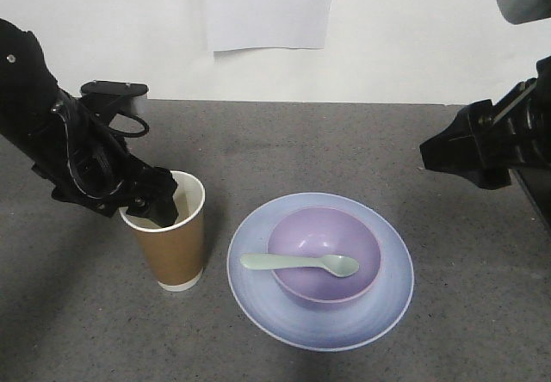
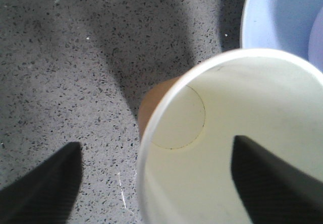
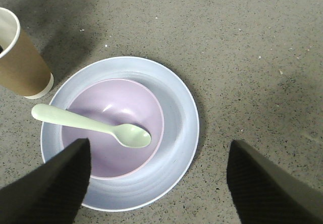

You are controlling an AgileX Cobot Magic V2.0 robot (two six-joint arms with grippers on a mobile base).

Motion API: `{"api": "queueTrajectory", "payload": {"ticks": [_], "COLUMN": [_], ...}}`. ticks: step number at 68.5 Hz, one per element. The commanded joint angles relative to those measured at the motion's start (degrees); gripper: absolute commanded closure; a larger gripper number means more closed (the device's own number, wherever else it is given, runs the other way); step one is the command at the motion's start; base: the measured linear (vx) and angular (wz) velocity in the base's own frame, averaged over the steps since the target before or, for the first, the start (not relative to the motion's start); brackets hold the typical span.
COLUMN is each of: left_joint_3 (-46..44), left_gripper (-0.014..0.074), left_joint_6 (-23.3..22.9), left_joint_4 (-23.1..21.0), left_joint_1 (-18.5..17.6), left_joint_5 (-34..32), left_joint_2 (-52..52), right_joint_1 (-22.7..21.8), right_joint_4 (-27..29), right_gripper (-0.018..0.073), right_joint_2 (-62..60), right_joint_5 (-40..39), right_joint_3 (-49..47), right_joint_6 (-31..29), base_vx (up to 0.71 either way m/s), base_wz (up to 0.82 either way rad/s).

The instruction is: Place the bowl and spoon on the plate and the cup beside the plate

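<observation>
The brown paper cup (image 1: 175,249) stands upright just left of the pale blue plate (image 1: 258,300). On the plate sits the purple bowl (image 1: 320,231), and the mint spoon (image 1: 299,264) lies across the bowl with its handle pointing toward the cup. My left gripper (image 1: 153,208) is open astride the cup's left wall. In the left wrist view one finger (image 2: 275,183) is inside the cup (image 2: 227,113), the other outside, neither pressing the wall. My right gripper (image 1: 430,154) hangs open, empty, above the table to the plate's right. Its wrist view shows plate (image 3: 184,133), bowl (image 3: 113,103), spoon (image 3: 93,125) and cup (image 3: 22,65).
The grey speckled table (image 1: 344,141) meets a white wall at the back, where a white sheet of paper (image 1: 269,8) hangs. In the left wrist view the plate's rim (image 2: 280,12) lies close beside the cup.
</observation>
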Motion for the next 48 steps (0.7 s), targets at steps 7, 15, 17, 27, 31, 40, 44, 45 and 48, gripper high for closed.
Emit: {"api": "queueTrajectory", "payload": {"ticks": [7, 15, 17, 27, 31, 40, 44, 45, 48], "left_joint_3": [-3.17, -4.63, -4.93, -5.08, -5.08, -4.85, -4.85, -4.85, -4.85], "left_gripper": [-0.0048, -0.0042, -0.0040, -0.0018, -0.0007, 0.0013, 0.0018, 0.0019, 0.0022], "left_joint_6": [-0.32, -0.32, -0.32, -1.98, -3.84, -8.56, -10.09, -10.50, -11.45], "left_joint_4": [0.74, 0.88, 1.00, 4.24, 6.95, 13.11, 15.48, 16.00, 17.65], "left_joint_1": [-0.29, -0.29, -0.24, -0.09, -0.09, -0.09, -0.09, -0.09, -0.09], "left_joint_5": [-1.77, -2.05, -2.19, -4.27, -5.15, -6.16, -6.36, -6.45, -6.46], "left_joint_2": [-3.43, -5.51, -6.43, -10.64, -12.32, -16.02, -17.24, -17.68, -18.37], "right_joint_1": [-0.16, -0.16, -0.16, -0.16, -0.16, -0.16, -0.16, -0.16, -0.16], "right_joint_4": [0.06, 0.06, 0.06, 0.06, 0.01, -0.65, -2.18, -2.60, -3.93], "right_gripper": [0.0010, 0.0010, 0.0010, 0.0010, 0.0010, 0.0010, 0.0010, 0.0010, 0.0010], "right_joint_2": [-0.92, -0.92, -0.92, -0.92, -0.92, -0.92, -0.92, -0.92, -0.92], "right_joint_5": [-3.21, -3.21, -3.21, -2.94, -2.94, -2.80, -2.62, -2.63, -2.49], "right_joint_3": [-1.33, -1.33, -1.33, -1.33, -1.33, -1.33, -1.33, -1.33, -1.33], "right_joint_6": [-0.15, -0.15, -0.15, -0.01, 0.30, 1.45, 2.65, 3.01, 3.83], "base_vx": [0.00, 0.00, 0.00, 0.00, 0.00, 0.00, 0.00, 0.00, 0.00], "base_wz": [0.00, 0.00, 0.00, 0.00, 0.00, 0.00, 0.00, 0.00, 0.00]}}
